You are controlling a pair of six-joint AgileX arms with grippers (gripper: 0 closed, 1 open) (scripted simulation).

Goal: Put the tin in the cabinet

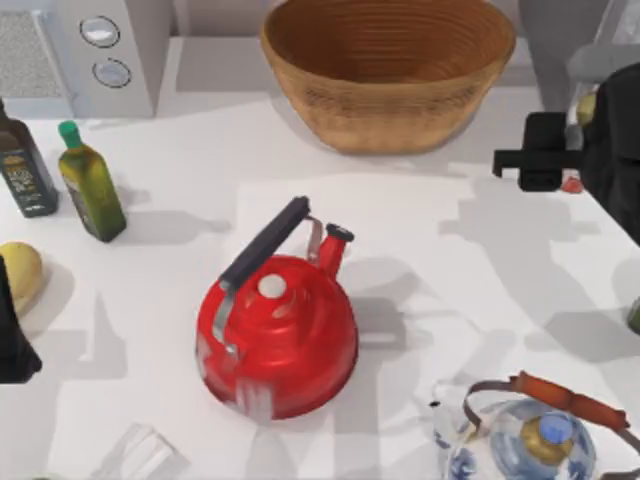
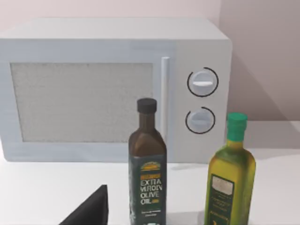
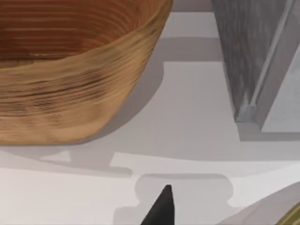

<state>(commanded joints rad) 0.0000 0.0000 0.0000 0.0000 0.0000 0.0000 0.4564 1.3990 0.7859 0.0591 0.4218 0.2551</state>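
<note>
The table (image 1: 520, 250) is a plain matt white top, crossed by soft grey shadows, with a pale wall behind it. At its far left stands a white microwave (image 2: 112, 89) (speckled grey door window, two round dials). A broad ribbed wicker basket (image 1: 388, 75) sits at the far middle. The cabinet (image 3: 243, 56) rises at the far right, its side dark grey and speckled, its door panel white-framed.

In the middle is a glossy red kettle (image 1: 280, 335) with a dark bar handle. Near the front right is a blue-and-white glazed teapot (image 1: 530, 445) with an orange grip.

At the left are two bottles. The dark glass bottle (image 2: 147, 173) has a black cap and a label where I can read "OLIVE OIL". Just beside it is a yellow-green bottle (image 2: 230, 176) with a green cap, its label too small to read.

My right gripper (image 1: 558, 150) hovers at the table's right edge, near the cabinet. A sliver of dull gold, which I take for the tin (image 1: 585, 108), shows tight against it. I cannot tell how wide it stands or whether it grips the tin. My left gripper (image 2: 89, 211) is parked at the left edge, facing the bottles, and I cannot tell its opening either.
</note>
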